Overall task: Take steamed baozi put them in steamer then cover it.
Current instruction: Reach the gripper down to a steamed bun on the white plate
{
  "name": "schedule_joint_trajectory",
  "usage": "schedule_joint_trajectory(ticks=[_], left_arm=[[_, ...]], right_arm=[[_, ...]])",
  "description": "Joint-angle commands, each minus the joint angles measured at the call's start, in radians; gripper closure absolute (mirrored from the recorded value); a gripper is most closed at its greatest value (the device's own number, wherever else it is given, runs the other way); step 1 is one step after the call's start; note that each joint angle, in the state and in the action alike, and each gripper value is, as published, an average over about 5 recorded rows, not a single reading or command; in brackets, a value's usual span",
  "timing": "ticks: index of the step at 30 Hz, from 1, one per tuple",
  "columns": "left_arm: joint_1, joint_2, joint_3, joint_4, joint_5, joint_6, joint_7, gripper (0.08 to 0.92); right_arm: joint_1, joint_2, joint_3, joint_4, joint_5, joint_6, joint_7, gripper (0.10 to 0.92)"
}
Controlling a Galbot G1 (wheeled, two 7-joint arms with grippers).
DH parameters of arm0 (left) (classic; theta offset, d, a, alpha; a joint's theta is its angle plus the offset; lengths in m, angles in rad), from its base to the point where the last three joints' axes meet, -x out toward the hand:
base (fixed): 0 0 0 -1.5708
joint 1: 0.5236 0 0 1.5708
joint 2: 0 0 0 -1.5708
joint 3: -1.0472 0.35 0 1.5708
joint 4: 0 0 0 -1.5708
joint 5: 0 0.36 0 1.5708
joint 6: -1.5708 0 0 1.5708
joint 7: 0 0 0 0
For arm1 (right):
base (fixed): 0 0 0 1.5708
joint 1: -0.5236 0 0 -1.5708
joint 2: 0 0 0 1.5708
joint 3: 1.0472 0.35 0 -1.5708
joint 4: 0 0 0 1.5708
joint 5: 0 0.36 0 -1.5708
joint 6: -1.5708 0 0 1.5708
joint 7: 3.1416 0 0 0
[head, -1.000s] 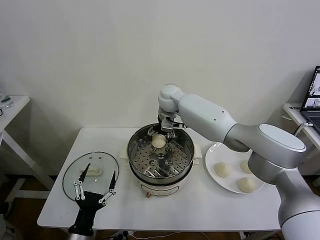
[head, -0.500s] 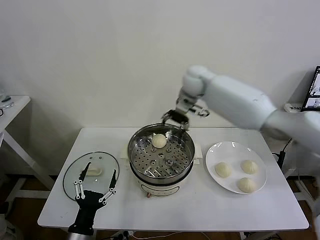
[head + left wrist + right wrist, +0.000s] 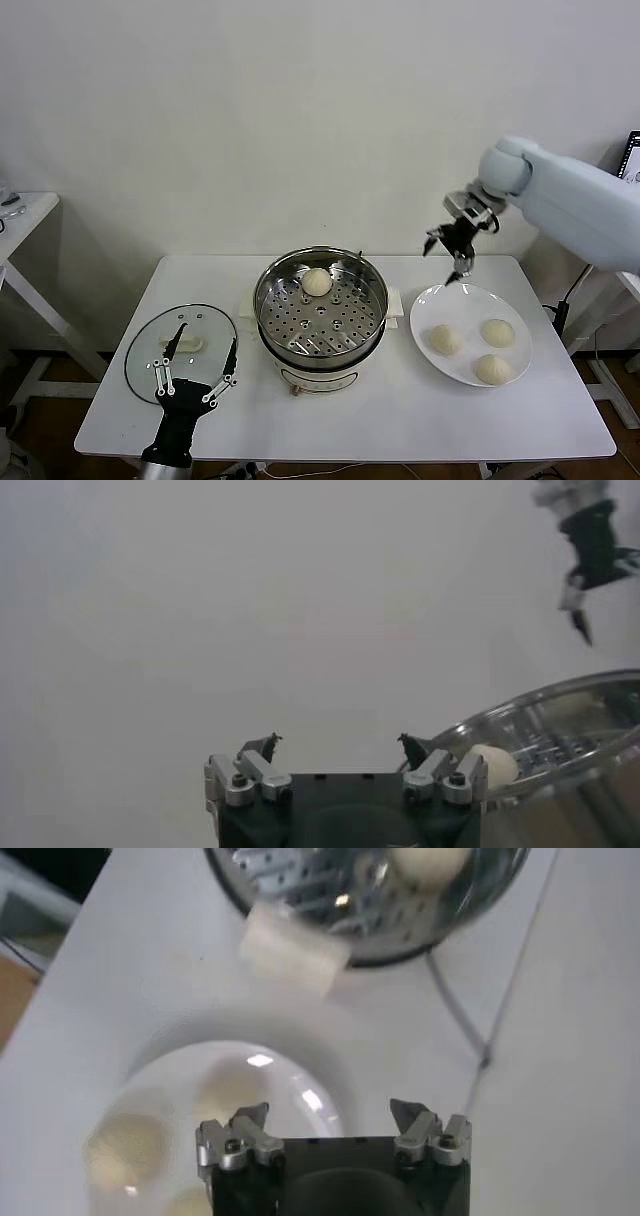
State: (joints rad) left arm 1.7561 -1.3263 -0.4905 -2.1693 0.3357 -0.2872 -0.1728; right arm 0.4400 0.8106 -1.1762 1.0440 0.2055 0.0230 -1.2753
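Note:
The steamer (image 3: 383, 300) stands mid-table with one baozi (image 3: 317, 281) on its perforated tray. Three more baozi (image 3: 446, 339) (image 3: 497, 332) (image 3: 493, 369) lie on a white plate (image 3: 465, 300) to its right. My right gripper (image 3: 444, 264) hangs open and empty above the plate's far edge; in the right wrist view (image 3: 330, 1113) the plate (image 3: 290, 1083) and a baozi (image 3: 125, 1143) lie below it. The glass cover (image 3: 150, 350) rests flat on the table at the front left. Over its near edge my left gripper (image 3: 206, 336) is open and empty.
The white table (image 3: 400, 420) ends just in front of the cover and plate. A small side table (image 3: 25, 215) stands far left. A power cord (image 3: 455, 1013) runs from the steamer's white base (image 3: 320, 378) across the table.
My right arm has swung away from above the steamer to the right, over the plate, leaving the baozi in the steamer. The left gripper has hardly moved.

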Motion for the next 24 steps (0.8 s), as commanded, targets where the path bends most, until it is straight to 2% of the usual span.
schedule_joint_trajectory(ticks=[1, 11, 24], left_arm=[[0.000, 0.000, -0.007, -0.003, -0.002, 0.005, 0.001, 0.177], [0.008, -0.005, -0.004, -0.003, 0.000, 0.000, 0.004, 0.177], [0.017, -0.005, -0.015, -0.006, -0.001, -0.001, 0.004, 0.177]], right_arm=[[-0.126, -0.077, -0.042, -0.004, 0.040, -0.093, 0.054, 0.203], [-0.257, -0.039, 0.059, -0.047, 0.001, -0.111, 0.137, 0.203], [-0.310, 0.019, 0.099, -0.099, -0.038, -0.095, 0.168, 0.203]])
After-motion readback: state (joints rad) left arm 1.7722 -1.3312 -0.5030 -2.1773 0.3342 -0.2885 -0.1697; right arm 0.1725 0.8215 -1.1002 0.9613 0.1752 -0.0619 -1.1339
